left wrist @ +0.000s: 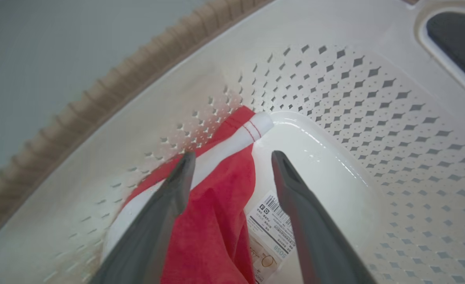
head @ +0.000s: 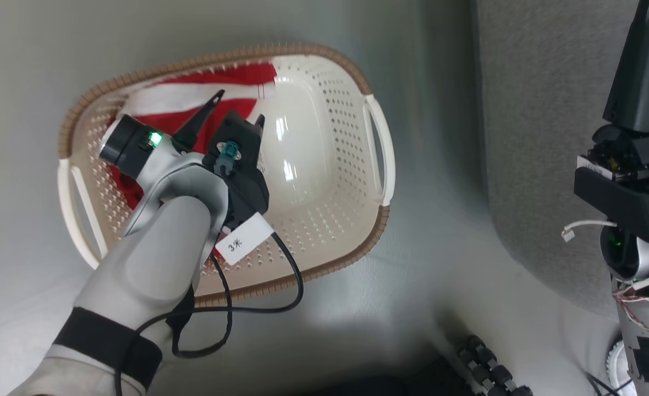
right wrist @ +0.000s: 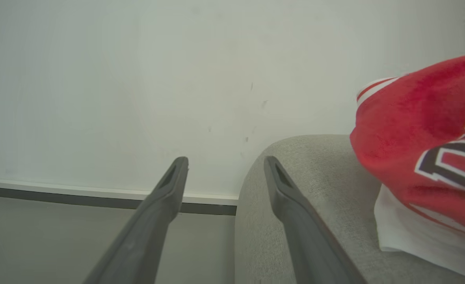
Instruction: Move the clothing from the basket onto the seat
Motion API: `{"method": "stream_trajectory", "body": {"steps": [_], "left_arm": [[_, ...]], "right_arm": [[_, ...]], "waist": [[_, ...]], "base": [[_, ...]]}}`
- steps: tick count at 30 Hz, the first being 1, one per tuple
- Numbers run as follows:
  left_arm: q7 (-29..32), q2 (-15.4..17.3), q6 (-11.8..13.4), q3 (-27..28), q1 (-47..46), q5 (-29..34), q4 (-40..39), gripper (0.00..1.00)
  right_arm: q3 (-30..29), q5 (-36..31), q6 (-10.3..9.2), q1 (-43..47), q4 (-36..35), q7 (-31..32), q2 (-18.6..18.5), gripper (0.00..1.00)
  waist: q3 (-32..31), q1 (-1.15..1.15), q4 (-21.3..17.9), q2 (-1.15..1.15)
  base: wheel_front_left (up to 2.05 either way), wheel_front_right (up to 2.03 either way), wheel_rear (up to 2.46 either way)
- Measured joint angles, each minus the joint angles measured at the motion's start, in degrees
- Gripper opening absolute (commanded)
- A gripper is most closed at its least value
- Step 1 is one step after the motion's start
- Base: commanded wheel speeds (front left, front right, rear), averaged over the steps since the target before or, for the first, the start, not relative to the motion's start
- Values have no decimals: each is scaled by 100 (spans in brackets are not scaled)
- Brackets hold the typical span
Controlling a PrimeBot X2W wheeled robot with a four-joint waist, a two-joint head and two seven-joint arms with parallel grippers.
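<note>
The cream basket (head: 330,110) with a brown rim stands on the floor. Red clothing (head: 192,118) with a white band lies bunched in its left half. My left gripper (head: 238,107) reaches down into the basket, open. In the left wrist view its fingers (left wrist: 173,197) straddle the edge of the red clothing (left wrist: 216,213) without closing on it. The grey seat (head: 544,137) is at the right. My right gripper (right wrist: 225,159) is open and empty, pointing past the seat's rounded edge (right wrist: 315,177). A red lettered garment (right wrist: 425,138) lies on the seat.
A barcode sticker (left wrist: 272,221) sits on the basket's glossy floor. A black cable (head: 280,297) loops from my left forearm over the basket's near rim. A dark ribbed part (head: 484,363) lies low on the floor. A pale wall with skirting (right wrist: 98,193) stands beyond the seat.
</note>
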Motion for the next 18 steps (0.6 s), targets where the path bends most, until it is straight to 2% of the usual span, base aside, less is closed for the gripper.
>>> {"method": "stream_trajectory", "body": {"steps": [9,18], "left_arm": [[-309,-32,254,33,-375,156,325,100],[-359,-59,378,83,-595,170,736,100]], "right_arm": [[-7,-78,0,-136,15,0,73,100],[81,-86,1,-186,14,0,158,100]], "waist": [[342,0,-25,0],[435,-1,-96,-1]], "base": [[0,0,0],[0,0,0]]}}
